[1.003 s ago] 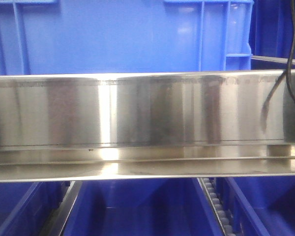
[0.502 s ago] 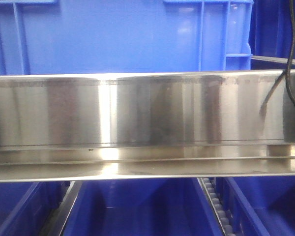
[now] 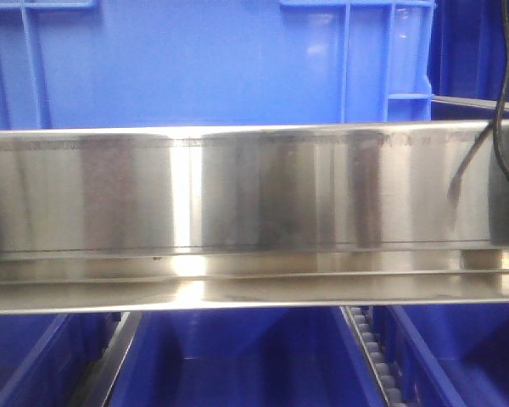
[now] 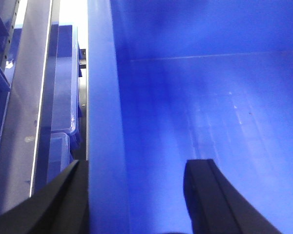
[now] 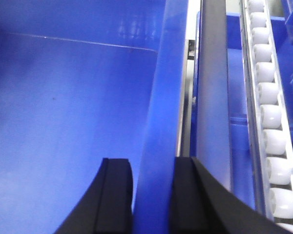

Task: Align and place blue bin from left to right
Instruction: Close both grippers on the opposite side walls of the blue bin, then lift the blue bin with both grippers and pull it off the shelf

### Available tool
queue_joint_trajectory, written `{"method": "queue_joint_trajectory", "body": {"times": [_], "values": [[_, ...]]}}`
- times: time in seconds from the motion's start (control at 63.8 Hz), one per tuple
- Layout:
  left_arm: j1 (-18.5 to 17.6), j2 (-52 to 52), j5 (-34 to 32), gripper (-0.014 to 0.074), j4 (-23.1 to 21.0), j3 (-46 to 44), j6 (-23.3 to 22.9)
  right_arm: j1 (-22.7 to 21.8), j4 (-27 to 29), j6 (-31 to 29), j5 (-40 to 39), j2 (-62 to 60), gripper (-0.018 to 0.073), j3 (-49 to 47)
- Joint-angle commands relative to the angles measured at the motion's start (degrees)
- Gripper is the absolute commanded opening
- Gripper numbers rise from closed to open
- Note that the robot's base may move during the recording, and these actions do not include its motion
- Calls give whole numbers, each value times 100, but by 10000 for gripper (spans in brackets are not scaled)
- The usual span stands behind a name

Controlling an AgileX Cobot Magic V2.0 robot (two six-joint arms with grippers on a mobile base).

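The blue bin (image 3: 195, 68) fills the upper part of the front view, standing behind a steel rail. In the left wrist view my left gripper (image 4: 139, 165) is open and straddles the bin's left wall (image 4: 105, 97). Its outer finger (image 4: 68, 195) lies against the wall's outside, while the inner finger (image 4: 205, 195) stands apart over the bin's floor. In the right wrist view my right gripper (image 5: 150, 163) is shut on the bin's right wall (image 5: 158, 97), one finger inside and one outside.
A shiny steel shelf rail (image 3: 254, 212) crosses the front view, with a black cable (image 3: 502, 102) hanging at its right. Blue crates (image 3: 237, 365) sit below it. A white roller track (image 5: 271, 122) runs just right of the bin; other blue crates (image 4: 63, 97) stand left.
The blue bin has shifted very slightly to the left in the front view. The rail and cable have not moved.
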Motion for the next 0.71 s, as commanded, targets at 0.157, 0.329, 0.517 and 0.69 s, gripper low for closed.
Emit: {"method": "queue_joint_trajectory", "body": {"times": [0.157, 0.329, 0.517, 0.69], "values": [[-38, -131, 34, 3, -117, -49, 126, 6, -13, -64, -20, -68, -74, -87], [-38, -376, 23, 3, -117, -54, 126, 6, -13, -64, -56, -207, -74, -273], [-38, -701, -33, 3, -104, -54, 126, 6, -13, -64, -170, -470, -74, -393], [-38, -932, -71, 3, -71, -54, 126, 6, -13, -64, -191, -619, -74, -531]]}}
